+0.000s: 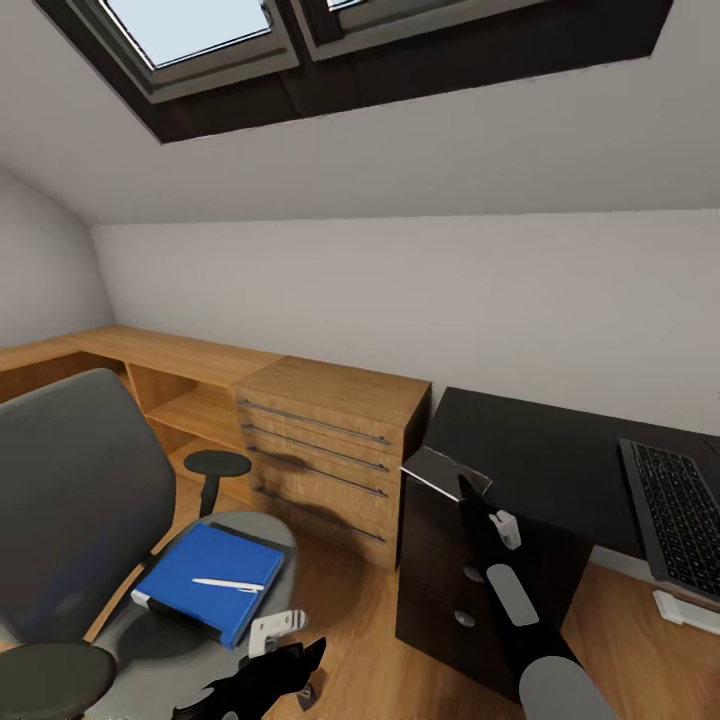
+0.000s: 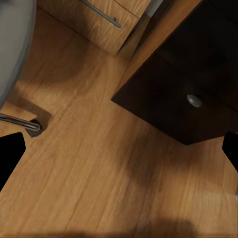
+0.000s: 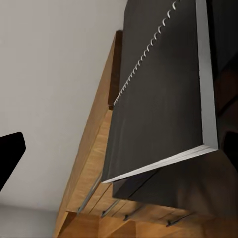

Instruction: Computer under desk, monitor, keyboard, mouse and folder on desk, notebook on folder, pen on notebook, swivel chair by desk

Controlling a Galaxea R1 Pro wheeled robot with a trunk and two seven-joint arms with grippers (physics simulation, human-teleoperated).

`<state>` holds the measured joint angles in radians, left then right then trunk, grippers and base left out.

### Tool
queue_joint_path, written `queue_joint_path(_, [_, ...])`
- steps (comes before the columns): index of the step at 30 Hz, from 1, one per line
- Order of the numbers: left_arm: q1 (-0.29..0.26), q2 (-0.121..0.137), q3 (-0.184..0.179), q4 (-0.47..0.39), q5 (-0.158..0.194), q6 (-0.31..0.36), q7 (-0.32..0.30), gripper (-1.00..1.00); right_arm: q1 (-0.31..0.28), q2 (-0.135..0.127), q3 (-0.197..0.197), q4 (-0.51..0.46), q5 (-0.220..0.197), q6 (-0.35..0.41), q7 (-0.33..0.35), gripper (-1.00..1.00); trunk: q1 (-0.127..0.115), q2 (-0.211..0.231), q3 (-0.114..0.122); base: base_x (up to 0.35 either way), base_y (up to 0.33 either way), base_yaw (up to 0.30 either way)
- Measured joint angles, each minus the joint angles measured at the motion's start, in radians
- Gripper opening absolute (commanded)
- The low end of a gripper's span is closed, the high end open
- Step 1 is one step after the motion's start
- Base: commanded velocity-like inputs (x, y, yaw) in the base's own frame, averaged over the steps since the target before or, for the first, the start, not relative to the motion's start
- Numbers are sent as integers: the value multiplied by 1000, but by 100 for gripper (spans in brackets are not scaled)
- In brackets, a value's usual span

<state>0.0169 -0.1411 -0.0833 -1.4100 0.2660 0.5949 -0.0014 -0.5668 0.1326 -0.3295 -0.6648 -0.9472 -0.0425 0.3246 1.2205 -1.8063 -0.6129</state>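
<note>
Nearest, low at the left, the left gripper (image 1: pixel 290 665) is hanging over the wooden floor (image 2: pixel 99 168) just off the front of the swivel chair (image 1: pixel 70 500), its dark fingers (image 2: pixel 10 153) standing wide apart with nothing between them. On the chair's grey seat the blue folder (image 1: pixel 210 580) is lying flat, with the white pen (image 1: pixel 228 584) resting on top of it. To the right, the right gripper (image 1: pixel 478 500) is reaching out to the desk's near left corner, where the spiral-bound notebook (image 3: pixel 163 94) is lying; whether its fingers are closed on the notebook I cannot tell. Further right on the black desk (image 1: pixel 540 450), the keyboard (image 1: pixel 680 515) is sitting near the right edge. Beyond, a wooden chest of drawers (image 1: pixel 325 450) is standing against the far wall, left of the desk.
</note>
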Motion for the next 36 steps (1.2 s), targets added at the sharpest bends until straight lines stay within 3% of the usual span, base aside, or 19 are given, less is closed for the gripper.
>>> queue_joint_path(10, [0,0,0,0,-1,0,2,100,0,0,2,2,1,-1,0,100,0,0,0,-34,0,0])
queue_joint_path(17, [0,0,0,0,-1,0,3,100,0,0,4,8,3,-1,0,100,0,0,0,-245,0,0])
queue_joint_path(32, [0,0,2,2,-1,0,3,100,0,0,10,79,8,-1,-1,100,0,0,0,-15,0,0])
queue_joint_path(36, [0,0,2,37,-1,0,3,100,0,0,10,105,16,-2,-2,100,-15,28,12,0,0,0])
